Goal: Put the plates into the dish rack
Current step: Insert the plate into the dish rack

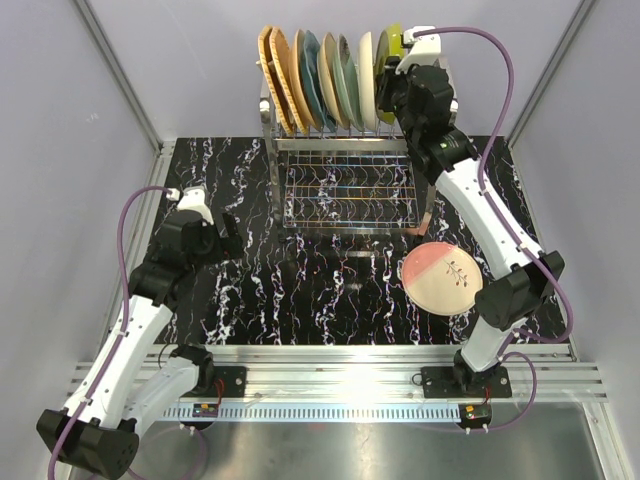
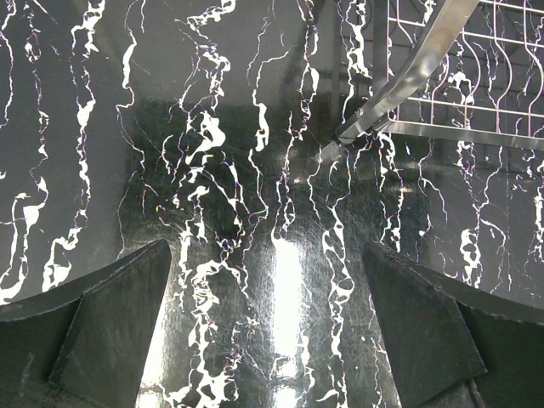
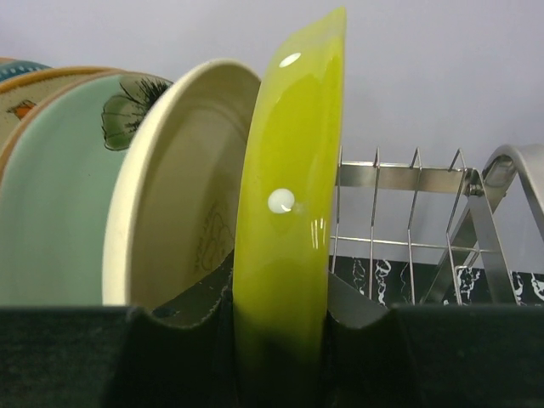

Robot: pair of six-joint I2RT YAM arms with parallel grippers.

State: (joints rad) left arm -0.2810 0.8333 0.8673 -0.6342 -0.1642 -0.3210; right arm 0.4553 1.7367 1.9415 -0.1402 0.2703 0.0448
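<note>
The dish rack (image 1: 345, 195) stands at the back of the table with several plates upright in its top tines: orange woven ones (image 1: 276, 75) at the left, then teal, pale green and cream ones. My right gripper (image 1: 396, 88) is shut on the rim of the yellow-green plate (image 1: 394, 42), upright at the right end of the row. In the right wrist view this plate (image 3: 293, 170) stands between my fingers, next to a cream plate (image 3: 183, 187). A pink-edged plate (image 1: 447, 277) lies flat on the table. My left gripper (image 1: 230, 243) is open and empty over bare table (image 2: 272, 340).
The black marbled table (image 1: 330, 290) is walled by grey panels at the back and sides. The rack's steel leg and lower grid shelf (image 2: 425, 76) show at the upper right of the left wrist view. Free tines (image 3: 391, 221) stand to the right of the yellow-green plate.
</note>
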